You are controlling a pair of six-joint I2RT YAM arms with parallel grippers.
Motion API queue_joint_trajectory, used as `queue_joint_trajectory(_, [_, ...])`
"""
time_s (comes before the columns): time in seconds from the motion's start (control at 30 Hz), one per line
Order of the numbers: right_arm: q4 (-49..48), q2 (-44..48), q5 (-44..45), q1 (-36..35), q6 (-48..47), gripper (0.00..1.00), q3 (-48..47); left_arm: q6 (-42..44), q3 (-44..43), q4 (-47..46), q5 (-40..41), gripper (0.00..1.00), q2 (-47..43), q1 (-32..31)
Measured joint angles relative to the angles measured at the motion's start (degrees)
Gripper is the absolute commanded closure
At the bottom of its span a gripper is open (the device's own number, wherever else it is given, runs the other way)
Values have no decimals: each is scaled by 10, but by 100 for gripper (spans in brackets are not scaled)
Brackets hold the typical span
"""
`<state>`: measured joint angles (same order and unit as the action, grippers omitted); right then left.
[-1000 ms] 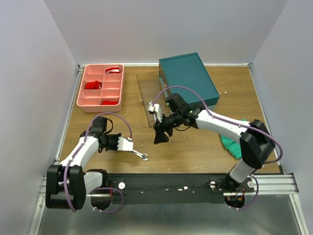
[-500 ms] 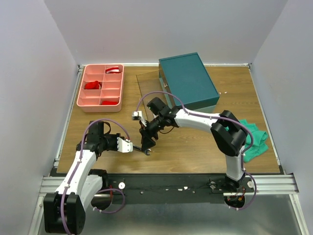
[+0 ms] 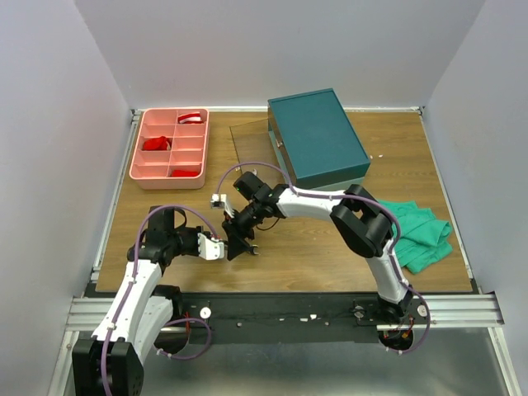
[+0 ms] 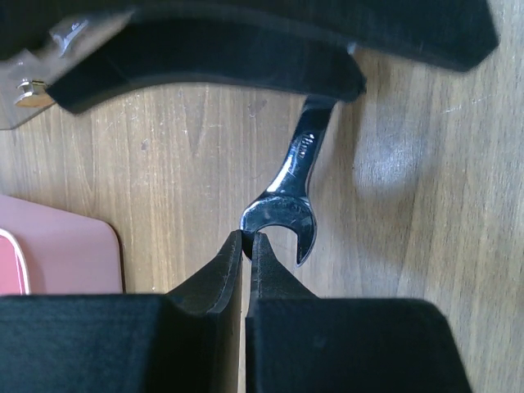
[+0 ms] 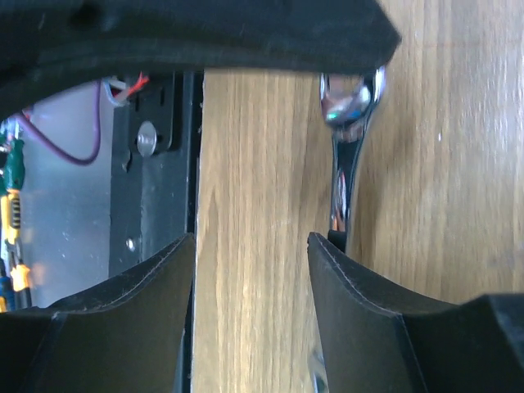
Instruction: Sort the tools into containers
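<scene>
Pink divided plastic tray [image 3: 153,171] holds red pieces [image 3: 154,143] (several compartments); the open teal rectangular box [image 3: 318,136] is right of it. Nearer the arms than the tray, a small silver wrench [image 4: 288,192] is held above the wooden counter [image 3: 313,247] by the clenched left hand [image 4: 247,236]; the right hand [image 5: 251,241] is spread open.

Wooden table [image 3: 305,254] — pale walls [image 3: 289,49]
</scene>
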<state>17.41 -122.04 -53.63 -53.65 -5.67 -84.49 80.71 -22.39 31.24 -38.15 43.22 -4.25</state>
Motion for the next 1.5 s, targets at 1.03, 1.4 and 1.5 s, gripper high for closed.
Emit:
queue_joint_trajectory(1.03, [26, -22, 55, 16, -58, 35, -64, -7, 13, 5, -22, 100, -45, -1])
queue_joint_trajectory(1.4, [33, -61, 32, 15, -52, 93, -83, -27, 13, -7, -23, 91, -82, -4])
queue_joint_trajectory(1.5, [35, -61, 25, 13, -49, 99, -87, -37, 16, -24, -20, 57, -81, -4])
